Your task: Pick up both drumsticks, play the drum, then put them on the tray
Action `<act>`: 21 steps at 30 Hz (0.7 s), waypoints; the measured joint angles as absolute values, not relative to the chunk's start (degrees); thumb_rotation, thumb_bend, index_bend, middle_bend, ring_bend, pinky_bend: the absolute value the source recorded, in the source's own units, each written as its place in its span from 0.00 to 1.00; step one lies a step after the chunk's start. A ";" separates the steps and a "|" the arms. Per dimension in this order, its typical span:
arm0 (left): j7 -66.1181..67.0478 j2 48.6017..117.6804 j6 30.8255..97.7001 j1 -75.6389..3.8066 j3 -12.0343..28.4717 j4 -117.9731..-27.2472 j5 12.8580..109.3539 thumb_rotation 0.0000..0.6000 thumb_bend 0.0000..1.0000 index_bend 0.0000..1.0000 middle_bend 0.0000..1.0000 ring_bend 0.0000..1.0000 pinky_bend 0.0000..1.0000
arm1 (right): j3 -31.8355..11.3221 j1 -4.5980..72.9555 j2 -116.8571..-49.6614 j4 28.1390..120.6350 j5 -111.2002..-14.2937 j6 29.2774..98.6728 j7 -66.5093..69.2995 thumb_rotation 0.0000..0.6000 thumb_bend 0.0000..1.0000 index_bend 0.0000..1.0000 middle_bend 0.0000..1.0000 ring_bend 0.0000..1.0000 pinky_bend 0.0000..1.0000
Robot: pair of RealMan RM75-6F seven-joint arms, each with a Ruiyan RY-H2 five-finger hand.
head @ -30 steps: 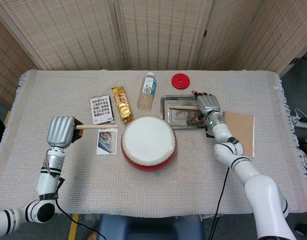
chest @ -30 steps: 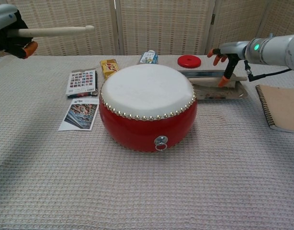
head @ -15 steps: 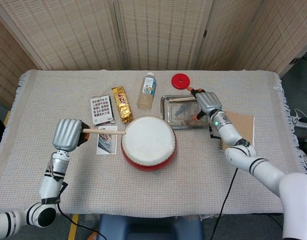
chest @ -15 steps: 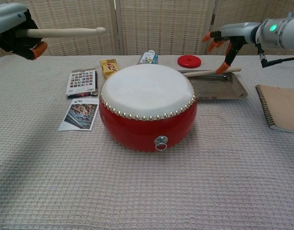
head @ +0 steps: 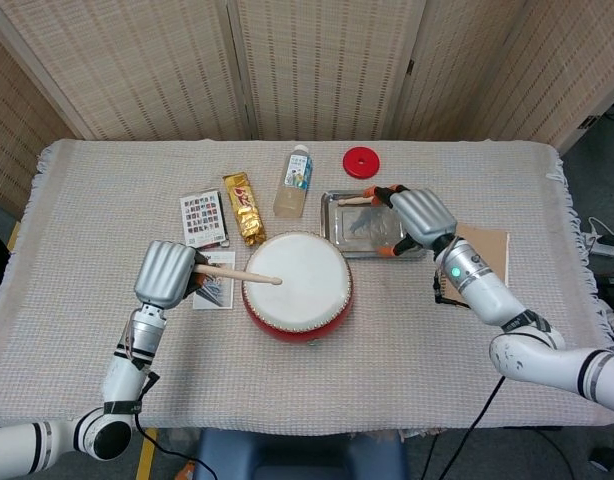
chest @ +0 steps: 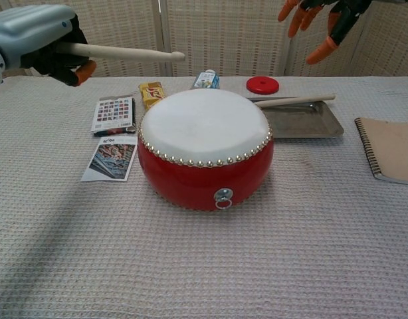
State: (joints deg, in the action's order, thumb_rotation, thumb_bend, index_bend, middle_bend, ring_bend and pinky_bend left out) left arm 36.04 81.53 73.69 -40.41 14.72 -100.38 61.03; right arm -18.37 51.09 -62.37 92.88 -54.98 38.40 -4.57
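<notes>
A red drum (head: pixel 296 285) (chest: pixel 204 147) with a white skin stands at the table's middle. My left hand (head: pixel 165 274) (chest: pixel 41 41) grips a wooden drumstick (head: pixel 237 273) (chest: pixel 121 52) whose tip hangs above the drum's left part. The second drumstick (chest: pixel 294 101) (head: pixel 353 200) lies across the far edge of the metal tray (head: pixel 359 238) (chest: pixel 304 121) behind the drum on the right. My right hand (head: pixel 419 217) (chest: pixel 321 18) hovers above the tray, fingers spread and holding nothing.
Behind the drum stand a plastic bottle (head: pixel 295 182), a gold snack bar (head: pixel 244 208) and a red disc (head: pixel 362 161). Two printed cards (head: pixel 204 218) (head: pixel 215 285) lie to the left. A brown notebook (head: pixel 484 262) lies right of the tray.
My right hand left the second drumstick on the tray and rose up and back toward me. My left hand carried its drumstick rightward over the drum.
</notes>
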 measured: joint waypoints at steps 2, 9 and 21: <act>37.33 81.96 73.52 -40.90 14.86 -100.71 60.33 1.00 0.56 0.96 1.00 1.00 1.00 | -18.44 50.93 -61.30 95.26 -54.31 38.93 -5.13 1.00 0.05 0.25 0.31 0.24 0.56; 44.32 84.93 73.05 -44.15 16.23 -102.82 55.28 1.00 0.56 0.95 1.00 0.99 1.00 | -18.25 52.71 -57.72 108.13 -48.45 39.39 -7.68 1.00 0.05 0.25 0.31 0.24 0.56; 49.59 88.57 76.55 -47.36 18.19 -103.23 51.24 1.00 0.56 0.95 1.00 0.99 1.00 | -16.39 61.98 -62.14 112.78 -36.97 42.27 -13.33 1.00 0.04 0.27 0.34 0.25 0.56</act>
